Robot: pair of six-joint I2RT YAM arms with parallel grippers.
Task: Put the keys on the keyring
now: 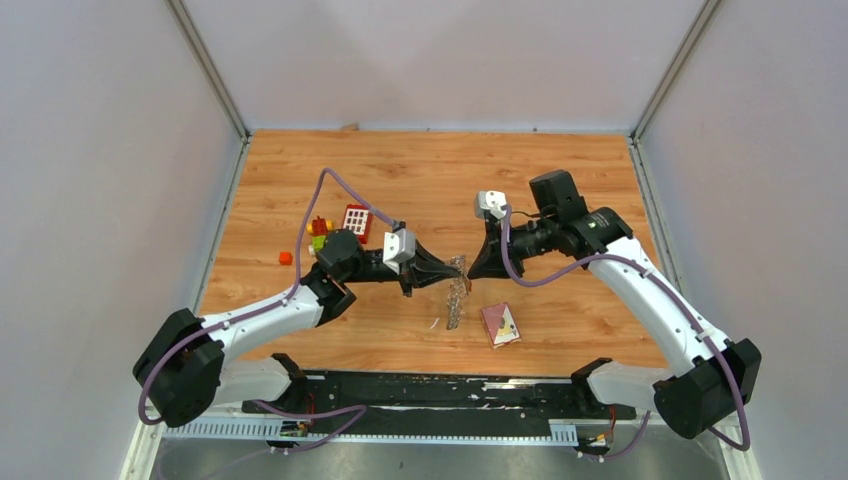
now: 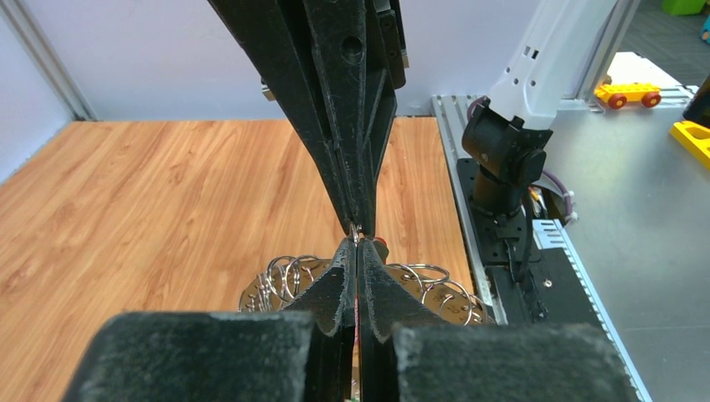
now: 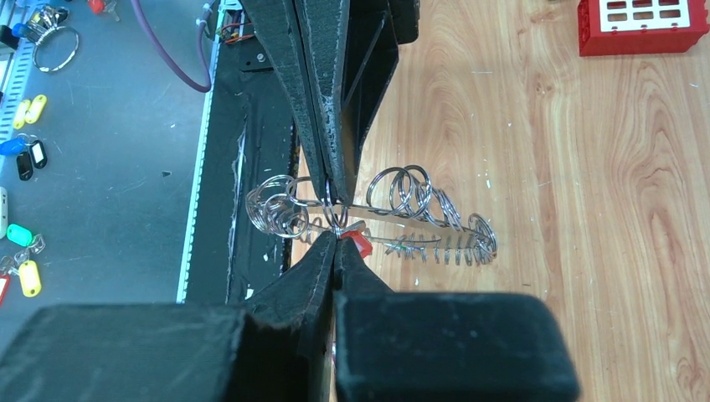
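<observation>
The keyring (image 1: 456, 292) hangs edge-on in the air between my two grippers, above the table's middle. It is a grey metal disc with several small wire rings round its rim (image 3: 408, 219), and it also shows in the left wrist view (image 2: 435, 289). My left gripper (image 1: 446, 270) is shut on a small ring at the keyring's top (image 2: 356, 235). My right gripper (image 1: 470, 268) meets it tip to tip and is shut (image 3: 336, 238) on a key with a red tag (image 3: 360, 244). The key's metal is hidden by the fingers.
A maroon square card (image 1: 500, 325) lies on the table just right of the hanging keyring. A red block with white squares (image 1: 356, 220) and small coloured bricks (image 1: 318, 232) sit behind my left arm. Several spare tagged keys (image 3: 23, 251) lie on the grey bench off the table.
</observation>
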